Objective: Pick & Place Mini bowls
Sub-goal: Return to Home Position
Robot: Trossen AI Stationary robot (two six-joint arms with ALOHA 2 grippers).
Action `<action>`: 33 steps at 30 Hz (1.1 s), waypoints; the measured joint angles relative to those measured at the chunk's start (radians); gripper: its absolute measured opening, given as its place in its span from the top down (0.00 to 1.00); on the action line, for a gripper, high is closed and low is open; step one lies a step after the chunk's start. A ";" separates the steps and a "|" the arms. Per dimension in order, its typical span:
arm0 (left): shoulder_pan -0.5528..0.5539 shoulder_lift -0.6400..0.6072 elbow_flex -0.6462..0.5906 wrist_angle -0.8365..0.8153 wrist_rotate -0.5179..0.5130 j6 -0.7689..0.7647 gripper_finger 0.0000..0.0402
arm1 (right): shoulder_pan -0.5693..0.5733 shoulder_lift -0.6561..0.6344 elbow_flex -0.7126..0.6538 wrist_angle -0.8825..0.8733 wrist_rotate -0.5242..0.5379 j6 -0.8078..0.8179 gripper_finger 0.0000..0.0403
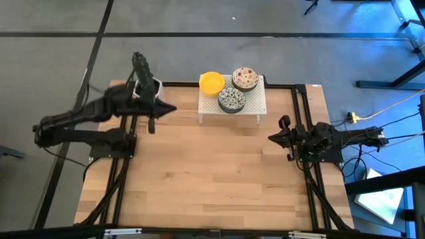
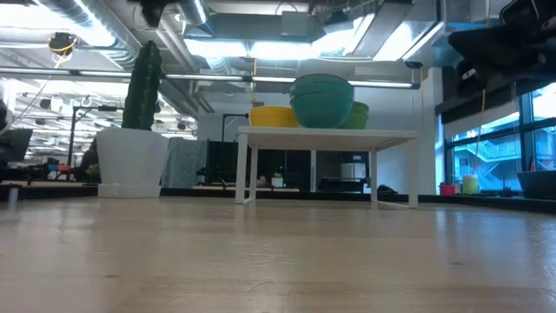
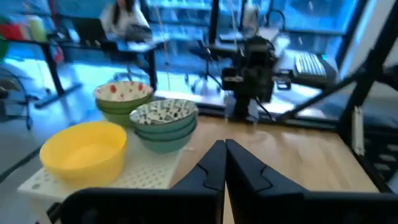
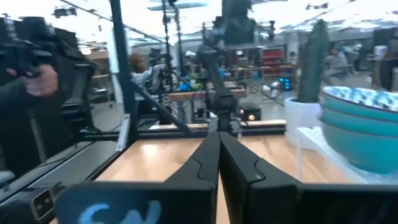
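Wood table (image 1: 199,179), white shelf (image 1: 255,106) at far edge carrying stacked mini bowls (image 1: 231,99) — left end effector (image 1: 169,109) nearer, pinched closed, empty; right end effector (image 1: 273,137), right edge, likewise.

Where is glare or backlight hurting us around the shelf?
Low view: ceiling lights blaze behind the white shelf, backlighting the blue bowl stack. High view: even light, no glare on the tabletop. Right wrist view: bright ceiling strips above the shut right hand.
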 joint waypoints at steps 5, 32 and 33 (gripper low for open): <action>-0.090 -0.127 -0.240 0.179 -0.149 -0.021 0.99 | 0.000 0.000 0.071 -0.079 -0.025 -0.005 0.97; -0.428 -0.106 -0.374 0.399 -0.595 0.058 0.99 | -0.002 0.000 0.449 -0.719 0.159 -0.045 0.97; -0.424 -0.106 -0.355 0.392 -0.599 0.083 0.99 | -0.002 0.000 0.435 -0.699 0.159 -0.023 0.97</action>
